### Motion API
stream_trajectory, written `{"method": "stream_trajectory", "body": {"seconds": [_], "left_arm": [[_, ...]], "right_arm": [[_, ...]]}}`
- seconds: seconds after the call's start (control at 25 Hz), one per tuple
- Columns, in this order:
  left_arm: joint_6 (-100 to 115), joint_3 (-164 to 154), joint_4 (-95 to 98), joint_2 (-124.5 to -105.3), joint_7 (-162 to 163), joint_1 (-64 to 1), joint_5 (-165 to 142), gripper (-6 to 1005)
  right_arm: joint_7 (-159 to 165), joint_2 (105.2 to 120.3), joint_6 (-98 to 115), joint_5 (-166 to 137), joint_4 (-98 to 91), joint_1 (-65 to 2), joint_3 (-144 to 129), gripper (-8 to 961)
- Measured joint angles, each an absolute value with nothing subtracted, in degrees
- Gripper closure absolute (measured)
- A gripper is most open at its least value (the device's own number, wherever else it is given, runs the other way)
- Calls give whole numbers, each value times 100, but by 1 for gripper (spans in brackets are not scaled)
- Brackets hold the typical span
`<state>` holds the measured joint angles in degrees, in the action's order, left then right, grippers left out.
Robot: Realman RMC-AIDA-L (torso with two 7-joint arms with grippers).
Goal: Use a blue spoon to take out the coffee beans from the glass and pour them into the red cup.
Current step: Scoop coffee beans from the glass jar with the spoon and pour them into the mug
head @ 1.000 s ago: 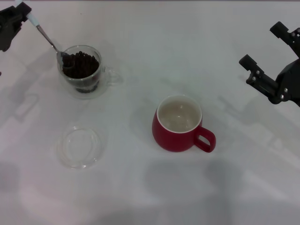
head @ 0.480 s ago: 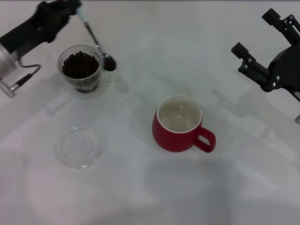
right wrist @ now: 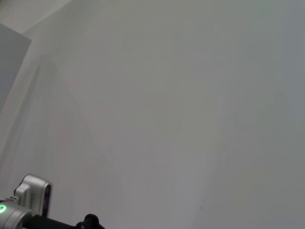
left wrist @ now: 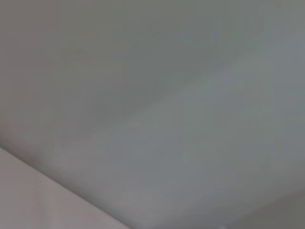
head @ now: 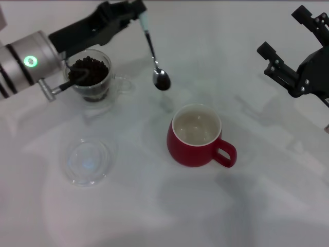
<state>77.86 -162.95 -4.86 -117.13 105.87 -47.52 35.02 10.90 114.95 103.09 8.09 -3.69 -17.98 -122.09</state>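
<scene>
I am seeing the red cup (head: 195,135) sitting empty below and ahead of my left gripper (head: 138,10), whose jaws are clamping the blue spoon (head: 154,51), its dark-loaded bowl hanging between cup and glass (head: 90,77). Most coffee beans (head: 88,71) are waiting in the glass; my right gripper (head: 290,49) is idling far off, jaws spread.

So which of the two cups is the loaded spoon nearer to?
The red cup: the blue spoon hangs just beyond its rim, well clear of the glass.

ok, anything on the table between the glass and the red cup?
Head view: nothing rests on it there. The blue spoon, held by the left gripper, hangs over that stretch, its bowl between the glass and the red cup.
</scene>
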Motion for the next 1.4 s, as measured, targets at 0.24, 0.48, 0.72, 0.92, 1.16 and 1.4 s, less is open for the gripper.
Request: {"method": "stream_trajectory", "body": {"seconds": [0.24, 0.48, 0.72, 0.92, 1.16, 1.4], "left_arm": [[7776, -16295, -469, -11821, 10320, -4954, 3255, 874], [7548, -16295, -239, -11843, 9889, -5158, 2901, 874], [7286, -16295, -5, -11867, 9422, -5308, 2615, 874], [7173, -16295, 122, -11879, 8761, -5416, 2348, 874], [7226, -16295, 232, -11872, 7768, -5577, 2010, 874], [7242, -16295, 273, -11867, 7052, -5725, 1724, 874]], "right_arm": [[1091, 11496, 10300, 808, -356, -1748, -12200, 109], [1112, 11496, 10299, 790, -347, -1719, -12198, 108], [1122, 11496, 10299, 790, -329, -1702, -12199, 108], [1124, 11496, 10275, 795, -325, -1672, -12199, 108], [1125, 11496, 10177, 799, -337, -1666, -12199, 108], [1125, 11496, 10109, 800, -369, -1663, -12199, 108]]}}
